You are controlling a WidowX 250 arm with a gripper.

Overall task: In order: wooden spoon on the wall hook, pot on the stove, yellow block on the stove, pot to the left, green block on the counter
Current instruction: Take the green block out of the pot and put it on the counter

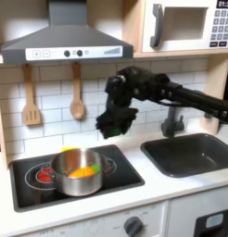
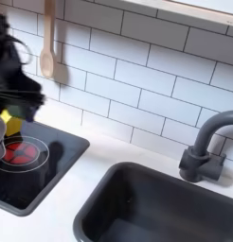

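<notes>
Seemingly empty, the end effector (image 1: 114, 122) hangs above the stove (image 1: 125, 167); its opening is unclear.

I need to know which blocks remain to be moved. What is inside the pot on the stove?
In the first exterior view the pot holds something yellow-orange with a bit of green at its right side. The pot's wall hides whatever lies lower down.

black arm reaching in from the right of the frame

in the first exterior view the arm (image 1: 171, 91) is stretching from the right edge toward the centre, its wrist bending downward, the gripper (image 1: 114, 122) hanging mid-frame, fingers pointing down; their spread is too dark to read. in the second exterior view the gripper (image 2: 12, 90) is blurring at the left edge.
</notes>
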